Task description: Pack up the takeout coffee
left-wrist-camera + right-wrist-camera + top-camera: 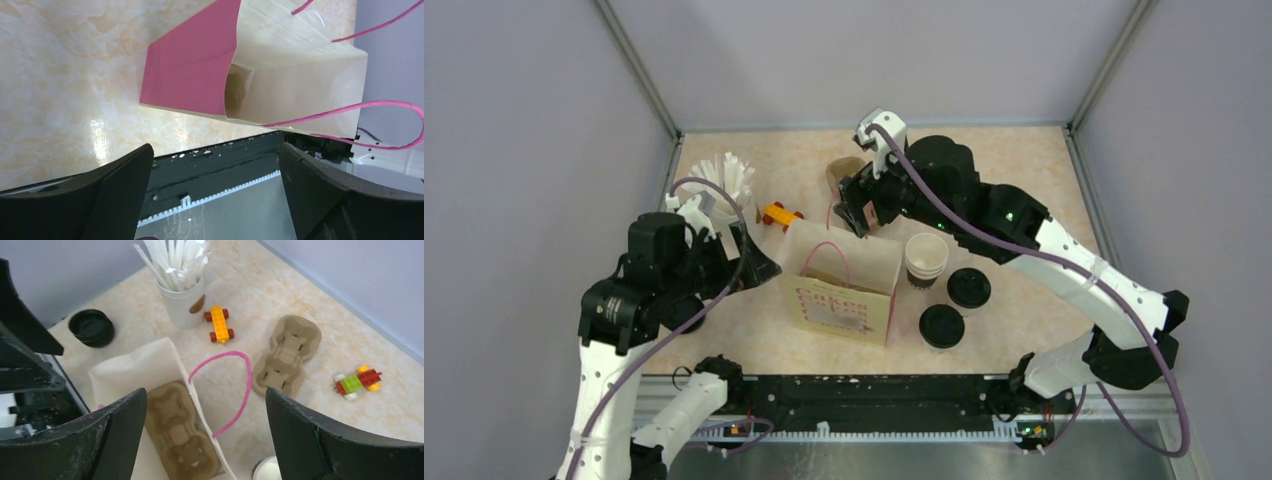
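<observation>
The takeout coffee stands to the right of the bag: stacked paper cups [925,258] with white rims, and two black lids [969,287] [941,326] flat on the table. The paper bag [839,290] stands open with pink handles. In the right wrist view a brown pulp tray [182,430] lies inside the bag [125,370], and a cup rim [267,471] shows at the bottom edge. My right gripper [859,210] [206,395] hangs open over the bag's far edge, holding nothing. My left gripper [762,265] [215,150] is open beside the bag's pink side [192,70], empty.
A white cup of white sticks [724,185] [181,300] stands at the back left. A toy brick car [780,215] [220,324] lies near it. A second pulp tray [286,355] and another brick toy [357,381] lie behind the bag. Black lid [91,328].
</observation>
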`<state>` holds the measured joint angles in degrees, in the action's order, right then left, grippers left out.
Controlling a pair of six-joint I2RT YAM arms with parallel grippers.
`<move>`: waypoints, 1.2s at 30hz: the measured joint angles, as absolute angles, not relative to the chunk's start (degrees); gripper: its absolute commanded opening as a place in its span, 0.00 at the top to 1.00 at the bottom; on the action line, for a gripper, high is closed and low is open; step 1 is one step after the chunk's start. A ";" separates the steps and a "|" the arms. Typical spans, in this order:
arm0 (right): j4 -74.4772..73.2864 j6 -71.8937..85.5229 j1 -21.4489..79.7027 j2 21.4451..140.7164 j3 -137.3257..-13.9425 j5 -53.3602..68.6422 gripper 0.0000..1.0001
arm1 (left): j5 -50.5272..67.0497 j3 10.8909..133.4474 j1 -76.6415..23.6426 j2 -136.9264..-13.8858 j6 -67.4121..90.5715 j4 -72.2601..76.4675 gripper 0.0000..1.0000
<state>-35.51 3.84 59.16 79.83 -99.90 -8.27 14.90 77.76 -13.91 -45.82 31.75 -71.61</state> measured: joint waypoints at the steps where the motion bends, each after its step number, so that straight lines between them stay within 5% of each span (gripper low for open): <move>1: -37.54 3.09 59.16 80.36 -100.60 -9.43 0.13 | 15.73 77.30 -13.91 -45.78 31.59 -71.61 0.02; 19: -52.40 1.74 55.75 84.55 -103.22 -4.93 0.16 | 19.66 75.50 -13.91 -48.27 30.50 -70.28 0.15; 28: -54.87 2.13 52.99 86.91 -105.14 -2.07 0.17 | 19.51 75.11 -13.91 -46.81 31.09 -71.70 0.32; 36: -58.30 1.34 52.58 89.47 -109.40 2.98 0.17 | 21.37 74.32 -13.89 -43.38 32.29 -72.10 0.31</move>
<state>-58.30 1.34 52.58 89.47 -109.40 2.98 21.37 74.32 -13.89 -43.38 32.29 -72.10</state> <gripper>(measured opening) 0.831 0.682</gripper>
